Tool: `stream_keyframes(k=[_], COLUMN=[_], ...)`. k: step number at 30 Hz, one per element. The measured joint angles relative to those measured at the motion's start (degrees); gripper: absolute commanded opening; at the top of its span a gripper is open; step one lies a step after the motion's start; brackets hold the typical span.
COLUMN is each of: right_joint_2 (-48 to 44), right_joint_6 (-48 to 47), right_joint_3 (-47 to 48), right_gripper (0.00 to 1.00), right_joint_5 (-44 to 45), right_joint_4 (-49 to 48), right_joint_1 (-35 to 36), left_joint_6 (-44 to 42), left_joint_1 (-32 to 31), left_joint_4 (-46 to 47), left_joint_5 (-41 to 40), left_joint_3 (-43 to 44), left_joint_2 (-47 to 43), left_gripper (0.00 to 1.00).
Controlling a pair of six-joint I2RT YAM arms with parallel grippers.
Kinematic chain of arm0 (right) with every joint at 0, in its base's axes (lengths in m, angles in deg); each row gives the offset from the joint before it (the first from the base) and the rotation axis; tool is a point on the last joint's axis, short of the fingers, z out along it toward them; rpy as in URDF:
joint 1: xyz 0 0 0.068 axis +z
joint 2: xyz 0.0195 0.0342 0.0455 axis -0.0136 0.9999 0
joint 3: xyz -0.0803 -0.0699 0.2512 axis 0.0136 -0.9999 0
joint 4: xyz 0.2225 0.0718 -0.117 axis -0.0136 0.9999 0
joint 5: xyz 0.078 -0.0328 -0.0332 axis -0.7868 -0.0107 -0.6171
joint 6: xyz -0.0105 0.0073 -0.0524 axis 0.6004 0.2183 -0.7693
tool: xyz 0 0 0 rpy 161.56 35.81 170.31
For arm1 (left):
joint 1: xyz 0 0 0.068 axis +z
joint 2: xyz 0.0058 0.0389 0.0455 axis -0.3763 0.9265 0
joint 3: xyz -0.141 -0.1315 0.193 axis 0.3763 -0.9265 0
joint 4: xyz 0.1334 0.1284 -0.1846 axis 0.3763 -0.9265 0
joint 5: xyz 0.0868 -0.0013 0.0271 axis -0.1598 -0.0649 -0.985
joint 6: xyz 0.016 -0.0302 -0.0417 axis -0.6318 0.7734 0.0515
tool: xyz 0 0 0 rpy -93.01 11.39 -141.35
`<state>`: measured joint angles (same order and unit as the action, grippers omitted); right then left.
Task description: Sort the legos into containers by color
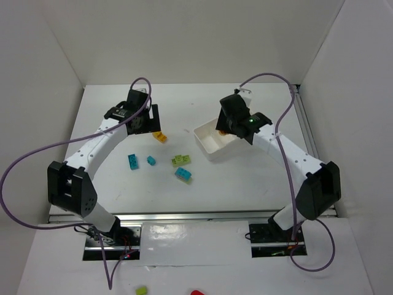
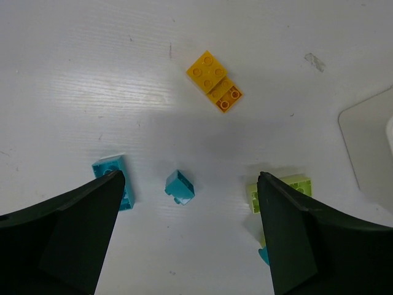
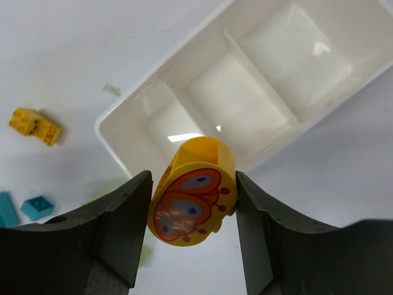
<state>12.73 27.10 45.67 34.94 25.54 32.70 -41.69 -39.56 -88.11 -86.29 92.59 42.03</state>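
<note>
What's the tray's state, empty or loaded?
Empty as far as seen: the tray shows three bare white compartments; the yellow piece in the right gripper hides part of one.

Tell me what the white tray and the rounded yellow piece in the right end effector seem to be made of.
The white tray looks like thin moulded plastic, glossy: bright glare patches sit on its compartment floors. The rounded yellow piece is likely hard plastic, smooth with a soft sheen; its red-orange marking could be print or sticker, I cannot tell.
</note>
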Motion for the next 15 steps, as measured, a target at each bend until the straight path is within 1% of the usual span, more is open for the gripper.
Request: stream_keyframes(k=[4, 5, 9, 11, 12, 13, 14, 15], right_joint_2=[5.9, 7.8, 13.7, 15.3, 16.0, 16.5, 16.9, 17.4], right_joint_6=[-3.3, -4.1, -6.2, -6.9, -7.1, -7.2, -7.4, -7.6], right_joint_3=[2.1, 2.8, 4.0, 4.2, 4.2, 4.3, 4.5, 4.7], right_gripper=[0.34, 0.34, 0.37, 0.40, 0.53, 0.59, 0.62, 0.72], right_joint_5=[-1.6, -2.4, -4.4, -4.9, -5.2, -5.5, -5.7, -5.9], right_joint_4=[-2.6, -3.3, -5.5, -5.9, -6.1, -6.4, -6.7, -6.9], right_joint_1=[-3.1, -3.3, -2.8, -2.5, -2.3, -2.2, -2.2, -2.1], left_joint_6=[0.3, 0.6, 1.6, 1.8, 1.9, 2.0, 2.5, 2.7], left_joint_1=[0.9, 1.2, 2.3, 2.6, 2.6, 2.6, 2.6, 2.6], left_joint_4=[-0.3, -0.3, -0.4, -0.8, -1.0, -1.0, -1.4, -1.8], left_joint_5=[0.9, 1.2, 2.4, 2.8, 3.1, 3.5, 3.6, 3.8], left_joint_3=[0.3, 0.6, 2.3, 2.9, 3.3, 3.5, 3.8, 4.3], left_joint_2=[0.9, 1.4, 4.5, 5.8, 6.5, 7.0, 7.6, 8.3], left_gripper=[0.96, 0.95, 0.94, 0.94, 0.94, 0.94, 0.94, 0.94])
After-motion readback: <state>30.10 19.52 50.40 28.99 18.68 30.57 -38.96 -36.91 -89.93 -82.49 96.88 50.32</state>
